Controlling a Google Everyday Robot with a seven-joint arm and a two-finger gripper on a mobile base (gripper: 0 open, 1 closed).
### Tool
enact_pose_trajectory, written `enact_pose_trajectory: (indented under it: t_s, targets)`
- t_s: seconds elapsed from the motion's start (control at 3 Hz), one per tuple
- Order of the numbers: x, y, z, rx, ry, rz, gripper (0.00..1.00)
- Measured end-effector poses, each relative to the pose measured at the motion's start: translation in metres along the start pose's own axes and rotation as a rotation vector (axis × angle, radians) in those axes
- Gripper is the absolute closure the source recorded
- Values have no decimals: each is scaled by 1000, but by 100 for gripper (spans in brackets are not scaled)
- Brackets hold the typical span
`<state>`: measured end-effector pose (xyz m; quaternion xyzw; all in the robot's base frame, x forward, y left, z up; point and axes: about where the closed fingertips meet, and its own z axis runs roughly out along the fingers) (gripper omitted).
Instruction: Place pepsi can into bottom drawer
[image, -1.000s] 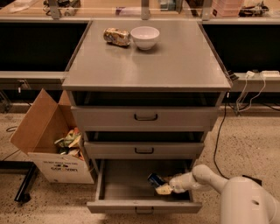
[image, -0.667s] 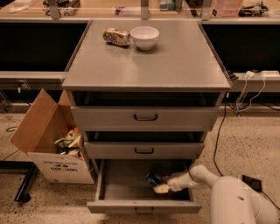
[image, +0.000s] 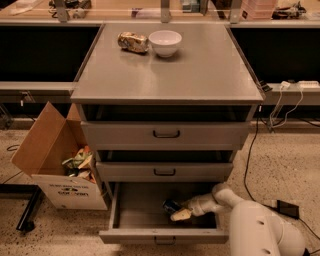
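Shadow covers the back of the bottom drawer (image: 140, 212), which stands pulled out with its floor showing. Its front panel sits at the lower edge of the view, and the handle is fully visible there.

The gripper (image: 176, 212) reaches into the drawer from the right, low over the right half of the floor. The pepsi can (image: 171, 205) is a small dark blue shape right at its tip, touching it. I cannot tell how far the gripper is open or whether it has hold of the can. I also cannot tell whether the can rests on the floor or hangs just above it. No lettering on the can can be read.

The pale arm (image: 220, 196) bends down into the drawer from the robot's body (image: 262, 231), which is cropped at the bottom right corner.

The middle drawer (image: 165, 171) and top drawer (image: 166, 134) are each pulled out a little, and their insides are dark. On the cabinet top (image: 210, 70), a dented can (image: 133, 41) lies beside a white bowl (image: 165, 43); its label is illegible.

A cardboard box (image: 47, 150) on the left holds crumpled wrappers. The dark print on its front is too small to read. The shelf along the top edge is cut off.
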<state>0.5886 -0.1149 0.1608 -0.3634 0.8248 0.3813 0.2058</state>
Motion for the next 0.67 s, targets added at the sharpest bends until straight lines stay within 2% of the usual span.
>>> enact_pose_trajectory:
  t_s: [0.33, 0.67]
  targets:
    - [-6, 8, -12, -9, -65, 6, 0]
    - [1, 22, -52, -33, -208, 2, 0]
